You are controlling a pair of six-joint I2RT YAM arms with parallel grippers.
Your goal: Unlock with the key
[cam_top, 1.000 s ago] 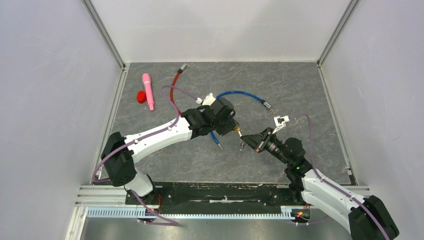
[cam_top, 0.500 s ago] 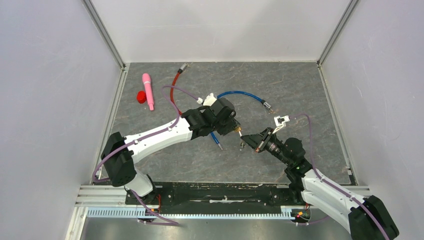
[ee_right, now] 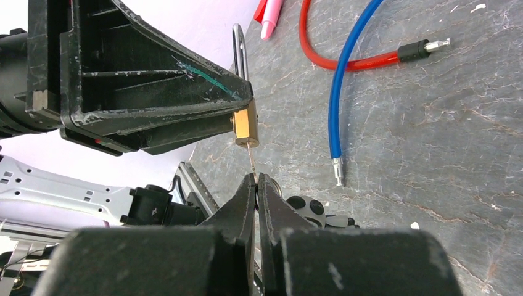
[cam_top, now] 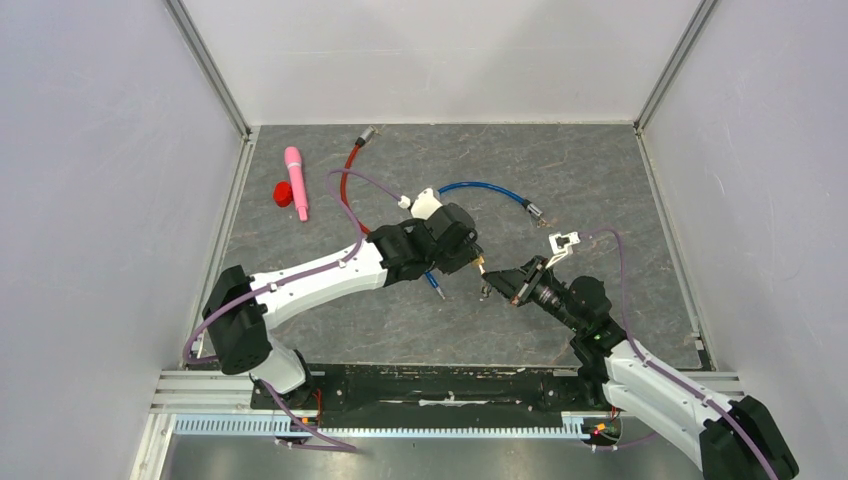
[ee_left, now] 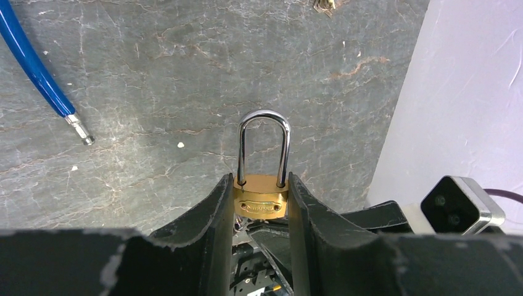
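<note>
The left claw (ee_left: pixel 260 185) is clamped on the brass padlock (ee_left: pixel 261 202) and holds it above the desk (cam_top: pixel 600 180) near the middle. Both shackle legs are seated in the padlock body. The right claw (ee_right: pixel 256 184) is pinched together on a thin key (ee_right: pixel 252 161), whose blade points at the padlock's underside. It seems to touch the keyhole, though the tip is too fine to judge. A blue cable (ee_right: pixel 345 80) and a red cable (ee_right: pixel 321 58) lie on the desk beyond.

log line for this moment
left jaws: shut on padlock | right jaws: shut on key | key blade: at padlock's base | shackle: closed
</note>
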